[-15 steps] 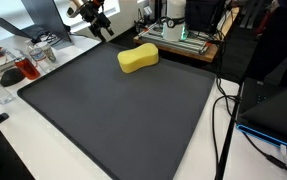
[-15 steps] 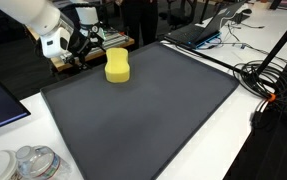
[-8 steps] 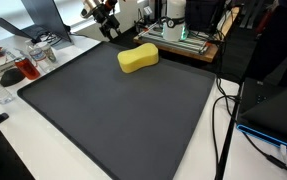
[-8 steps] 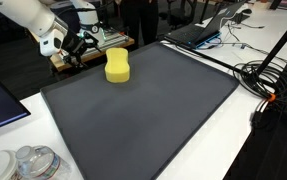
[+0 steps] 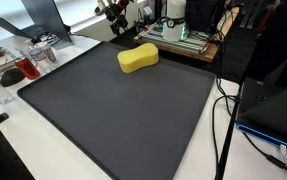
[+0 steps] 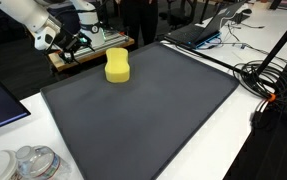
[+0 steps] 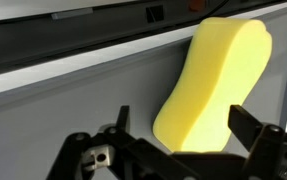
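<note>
- Our claw (image 6: 63, 42) hangs in the air just past the far left corner of the mat (image 6: 153, 110). It touches nothing.
- In the wrist view the claw's two fingers (image 7: 251, 132) stand as wide apart as they go. There is nothing between them, so the claw is empty.
- The yellow sponge (image 6: 117, 67) lies flat on the mat, close to that same far corner and near the claw, but apart from it. Both exterior views show it alone there, with nothing leaning on it.
- We think the sponge is very light and soft. It will squash when pinched and then spring back. It is not slippery and it will not break.
- The sponge has a thin waist in the middle, like a peanut. We think that is the best place to take hold, with one finger on each long side. A grip on a round end could let it bend or pop out.
- The rest of the mat to the right of the sponge is bare.
- Past the mat's right edge lie black cables (image 6: 268, 80), well apart from the sponge.
</note>
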You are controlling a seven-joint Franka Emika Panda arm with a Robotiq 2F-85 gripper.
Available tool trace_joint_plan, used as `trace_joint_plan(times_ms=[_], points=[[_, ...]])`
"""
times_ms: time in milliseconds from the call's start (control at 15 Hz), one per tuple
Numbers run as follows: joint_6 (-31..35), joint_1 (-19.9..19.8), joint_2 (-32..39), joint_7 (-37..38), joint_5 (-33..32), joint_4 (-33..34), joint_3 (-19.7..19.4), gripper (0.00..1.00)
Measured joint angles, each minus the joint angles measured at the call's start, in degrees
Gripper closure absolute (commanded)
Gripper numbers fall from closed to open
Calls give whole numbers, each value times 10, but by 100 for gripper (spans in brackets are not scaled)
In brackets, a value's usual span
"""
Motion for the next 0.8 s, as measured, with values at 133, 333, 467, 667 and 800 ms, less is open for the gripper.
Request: trace_joint_plan(times_ms=[133,333,467,667,800], points=[[18,0,-24,0,0,-27,-15,0],[43,0,-65,7,-2,-66,-32,0],[53,0,-98,34,-6,-93,-35,0],[56,3,-146,101,-26,-111,-32,0],[56,9,-167,157,-43,-103,-26,0]])
